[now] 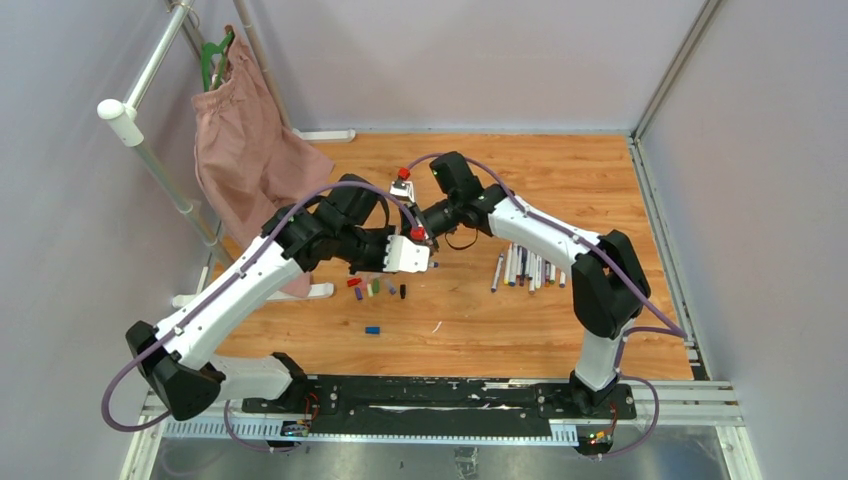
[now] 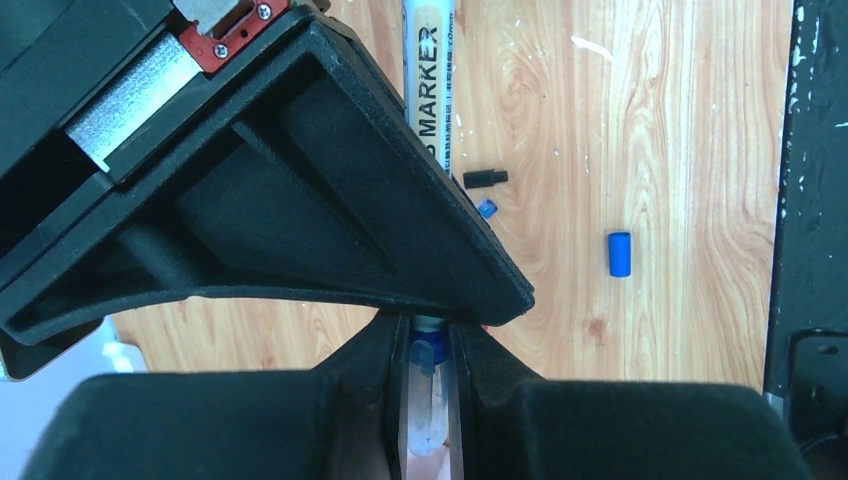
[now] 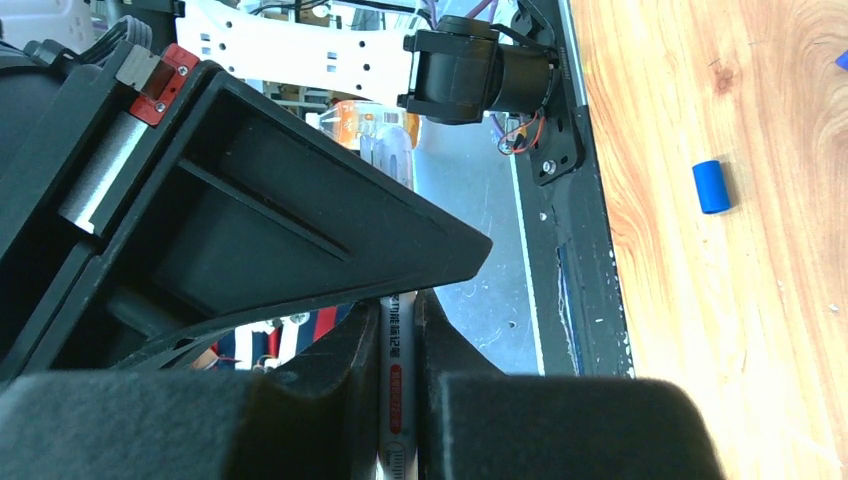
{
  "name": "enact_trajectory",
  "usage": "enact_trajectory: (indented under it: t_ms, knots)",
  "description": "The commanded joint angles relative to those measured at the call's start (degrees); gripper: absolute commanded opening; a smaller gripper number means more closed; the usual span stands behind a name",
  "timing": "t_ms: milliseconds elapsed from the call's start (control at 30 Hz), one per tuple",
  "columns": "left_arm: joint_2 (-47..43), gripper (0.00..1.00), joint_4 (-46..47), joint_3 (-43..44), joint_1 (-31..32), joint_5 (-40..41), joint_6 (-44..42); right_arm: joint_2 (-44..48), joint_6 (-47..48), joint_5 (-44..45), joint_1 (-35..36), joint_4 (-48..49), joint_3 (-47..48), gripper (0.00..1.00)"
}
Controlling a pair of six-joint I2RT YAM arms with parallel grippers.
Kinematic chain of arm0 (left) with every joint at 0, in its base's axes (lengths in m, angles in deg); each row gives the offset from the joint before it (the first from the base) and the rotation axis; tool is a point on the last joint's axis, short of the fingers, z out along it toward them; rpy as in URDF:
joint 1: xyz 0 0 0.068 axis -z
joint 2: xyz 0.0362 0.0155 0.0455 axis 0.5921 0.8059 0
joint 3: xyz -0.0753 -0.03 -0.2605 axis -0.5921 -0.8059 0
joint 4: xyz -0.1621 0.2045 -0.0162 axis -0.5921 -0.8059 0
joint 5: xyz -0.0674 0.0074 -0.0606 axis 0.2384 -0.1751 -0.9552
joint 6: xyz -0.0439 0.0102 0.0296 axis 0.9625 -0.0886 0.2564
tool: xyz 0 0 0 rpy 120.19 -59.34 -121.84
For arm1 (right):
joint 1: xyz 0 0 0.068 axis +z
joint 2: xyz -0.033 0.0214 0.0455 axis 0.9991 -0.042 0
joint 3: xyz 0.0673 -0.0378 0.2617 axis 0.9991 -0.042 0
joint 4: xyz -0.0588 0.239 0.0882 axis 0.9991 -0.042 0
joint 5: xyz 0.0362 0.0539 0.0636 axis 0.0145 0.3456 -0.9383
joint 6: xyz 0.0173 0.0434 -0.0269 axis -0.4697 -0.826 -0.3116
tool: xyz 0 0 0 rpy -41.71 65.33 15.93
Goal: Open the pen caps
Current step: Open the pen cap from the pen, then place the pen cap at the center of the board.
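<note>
Bright, even light leaves only soft shadows on the wooden surface point(image 1: 560, 190), while the nearest black fingers point(image 2: 620, 430) blur in both wrist views.

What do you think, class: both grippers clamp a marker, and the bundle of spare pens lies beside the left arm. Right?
Wrong side. The top external view shows the bundle of pens beside the right arm. The left gripper and right gripper do clamp a marker.

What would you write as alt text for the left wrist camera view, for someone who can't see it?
The left gripper pinches the blue-tipped end of a white marker between black fingers, the barrel running away over a wooden table. A loose blue cap and a black cap lie on the wood to its right.
</note>
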Motion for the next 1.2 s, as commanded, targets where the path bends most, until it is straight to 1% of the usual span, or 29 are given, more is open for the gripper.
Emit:
enact_trajectory:
  t_ms: [0, 67, 167, 200, 233, 267, 300, 333, 367, 400, 433, 467, 533, 567, 600, 700, 767, 833, 867, 967, 1033, 1067, 1167]
  knots:
    - [4.32, 0.00, 0.25, 2.57, 1.44, -3.10, 0.43, -1.65, 0.63, 3.33, 1.52, -1.29, 4.33, 0.00]
    - [5.65, 0.00, 0.36, 3.29, 1.44, -3.90, 0.44, -3.34, 0.57, 3.53, 2.28, -1.36, 5.69, 0.00]
    - [7.42, 0.00, 1.51, 5.01, 1.48, -5.03, -0.98, -7.36, 0.93, 5.73, 2.29, -2.91, 11.58, 0.00]
    - [8.25, 0.00, 1.13, 6.42, 1.52, -2.98, -1.55, -9.00, 4.30, 6.83, 1.52, -9.29, 14.49, 0.00]
    - [8.68, 0.00, -2.96, 8.32, 0.79, 3.97, -4.75, -8.25, 14.27, 9.00, 0.99, -25.52, 14.74, 0.00]
    - [7.57, 0.00, -6.40, 8.17, -4.78, 9.76, -9.42, -0.62, 22.98, 14.42, 1.71, -36.24, 3.15, 0.00]
    - [4.34, 0.00, -7.44, 4.81, -19.04, 6.37, -15.46, 14.02, 20.46, 19.68, 1.39, -27.22, -18.28, 0.00]
    - [2.10, 0.00, -6.84, 0.10, -30.48, 0.83, -23.42, 26.80, 7.48, 21.45, -3.05, -8.93, -35.90, 0.00]
    - [1.63, 0.00, -7.00, -1.89, -28.57, 3.74, -24.28, 30.49, -3.76, 17.24, -7.90, 2.91, -42.25, 0.00]
    - [1.18, 0.00, -6.80, -1.64, -21.93, 8.59, -20.66, 25.66, -0.07, 13.89, -8.51, -9.56, -33.38, 0.00]
    - [0.42, 0.00, -4.69, -1.22, -18.89, 9.16, -18.98, 19.39, 18.27, 18.48, -6.60, -28.09, -21.21, 0.00]
    - [-0.16, 0.00, -1.92, -1.11, -17.97, 10.12, -17.41, 16.28, 20.47, 17.00, -5.69, -32.08, -17.63, 0.00]
    - [0.50, 0.00, -1.28, 1.17, -17.31, 10.76, -13.65, 18.19, 16.48, 16.73, -7.67, -26.59, -19.68, 0.00]
    - [0.45, 0.00, -0.94, 1.26, -16.46, 10.74, -12.41, 19.79, 13.68, 15.11, -8.20, -21.46, -21.28, 0.00]
    - [0.07, 0.00, -0.11, 1.59, -16.00, 9.19, -10.96, 20.10, 12.85, 14.15, -8.18, -19.55, -21.07, 0.00]
    - [0.09, 0.00, 5.54, 2.11, -15.79, 5.71, -4.03, 20.77, 14.79, 14.09, -8.46, -20.17, -18.75, 0.00]
    - [1.57, 0.00, 5.87, 2.67, -15.63, 3.60, -1.75, 22.00, 15.89, 16.45, -9.55, -20.16, -18.31, 0.00]
    - [4.03, 0.00, 7.47, 2.06, -15.61, 2.33, 1.42, 22.99, 16.77, 22.88, -11.55, -20.43, -18.61, 0.00]
    - [5.58, 0.00, 8.05, 1.70, -15.61, 2.01, 3.14, 23.43, 17.14, 27.72, -12.90, -21.20, -18.80, 0.00]
    - [11.58, 0.00, 8.76, 0.73, -15.61, 1.77, 6.45, 25.62, 17.70, 46.92, -14.33, -22.64, -19.96, 0.00]
    - [14.68, 0.01, 11.05, -1.26, -15.61, 1.65, 8.76, 26.29, 17.20, 57.74, -14.32, -22.57, -20.57, 0.00]
    - [15.93, 0.03, 12.48, -2.55, -15.55, 1.55, 9.75, 26.27, 16.53, 62.50, -14.32, -22.26, -20.84, 0.00]
    - [18.98, 0.08, 18.63, -6.59, -15.16, 1.88, 12.69, 25.73, 14.46, 70.89, -14.21, -18.74, -22.12, 0.00]
